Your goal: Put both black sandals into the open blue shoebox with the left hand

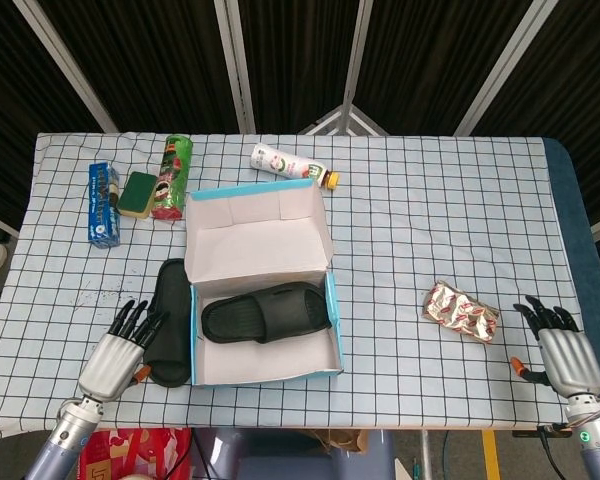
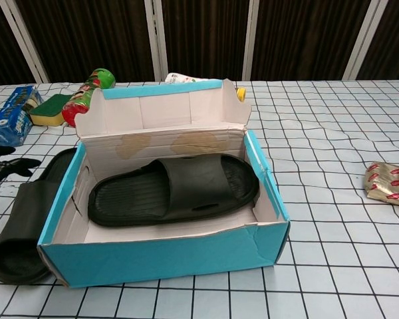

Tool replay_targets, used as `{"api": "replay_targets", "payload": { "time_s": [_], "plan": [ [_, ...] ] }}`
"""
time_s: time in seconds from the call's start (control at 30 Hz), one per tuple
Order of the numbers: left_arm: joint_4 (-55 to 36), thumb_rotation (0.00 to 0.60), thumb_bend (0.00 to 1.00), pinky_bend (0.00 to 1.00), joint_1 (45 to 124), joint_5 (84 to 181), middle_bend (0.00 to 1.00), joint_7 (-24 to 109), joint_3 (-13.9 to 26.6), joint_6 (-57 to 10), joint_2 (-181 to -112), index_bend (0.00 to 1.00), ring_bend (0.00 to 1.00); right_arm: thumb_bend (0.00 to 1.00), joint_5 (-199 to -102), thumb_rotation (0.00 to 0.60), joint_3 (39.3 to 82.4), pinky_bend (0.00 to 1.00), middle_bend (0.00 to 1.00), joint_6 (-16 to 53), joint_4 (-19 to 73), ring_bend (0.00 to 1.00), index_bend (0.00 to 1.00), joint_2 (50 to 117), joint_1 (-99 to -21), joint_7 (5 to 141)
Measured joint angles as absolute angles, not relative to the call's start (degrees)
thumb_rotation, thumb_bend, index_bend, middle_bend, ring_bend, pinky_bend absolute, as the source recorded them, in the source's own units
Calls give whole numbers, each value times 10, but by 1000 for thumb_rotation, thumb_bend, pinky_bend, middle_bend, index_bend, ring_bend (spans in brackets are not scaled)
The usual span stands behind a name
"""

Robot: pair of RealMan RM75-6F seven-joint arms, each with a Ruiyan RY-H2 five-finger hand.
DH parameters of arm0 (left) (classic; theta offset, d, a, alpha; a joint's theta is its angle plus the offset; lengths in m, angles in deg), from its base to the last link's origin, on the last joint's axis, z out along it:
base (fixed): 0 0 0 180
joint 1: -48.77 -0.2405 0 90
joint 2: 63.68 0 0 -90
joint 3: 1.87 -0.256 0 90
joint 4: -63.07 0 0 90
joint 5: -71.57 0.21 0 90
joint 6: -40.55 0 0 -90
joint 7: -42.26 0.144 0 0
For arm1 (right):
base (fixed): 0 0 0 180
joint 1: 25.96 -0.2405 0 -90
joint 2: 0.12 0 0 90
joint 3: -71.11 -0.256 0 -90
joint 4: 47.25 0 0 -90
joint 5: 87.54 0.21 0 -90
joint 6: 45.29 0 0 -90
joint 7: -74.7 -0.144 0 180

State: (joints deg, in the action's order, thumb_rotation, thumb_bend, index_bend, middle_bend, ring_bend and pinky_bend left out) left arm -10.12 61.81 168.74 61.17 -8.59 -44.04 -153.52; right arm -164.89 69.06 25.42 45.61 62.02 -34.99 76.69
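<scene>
Showing the checked table [image 1: 430, 220] from the head view, with the open blue shoebox [image 1: 335, 330] left of centre and its lid flap raised toward the top of the frame. One black sandal [image 1: 265, 312] lies flat inside the box, lengthwise across its floor. The second black sandal [image 1: 167, 320] lies on the table just beside the box's left wall. The left hand [image 1: 118, 352], at lower left, is released with its fingers spread, the fingertips reaching to the sandal's left edge; whether they touch it cannot be told. The right hand [image 1: 560, 350], at lower right, is also released with fingers apart, grasping nothing. A crinkled foil snack packet [image 1: 461, 311] with red markings lies just left of it. Along the upper left stand out a blue carton [image 1: 102, 203], a green sponge [image 1: 137, 193], a red-and-green canister [image 1: 170, 177] lying on its side, and a white bottle [image 1: 288, 165] with a yellow cap, also lying down. Their printing is too small to read. In the chest view, dark fingertips [image 2: 13, 166] enter at the left edge, near the outer sandal.
</scene>
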Motion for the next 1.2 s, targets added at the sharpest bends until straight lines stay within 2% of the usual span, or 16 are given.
{"api": "replay_targets", "payload": {
  "time_s": [0.7, 1.2],
  "plan": [
    [8, 600, 152, 0, 613, 1697, 168, 563, -66, -457, -1603, 55, 0, 291, -1636, 600, 689, 87, 85, 237, 447, 158, 163, 625, -357, 773],
    [27, 600, 152, 0, 610, 1707, 165, 542, -59, -485, -1618, 55, 0, 291, -1636, 600, 690, 87, 85, 234, 449, 158, 163, 625, -359, 776]
  ]
}}
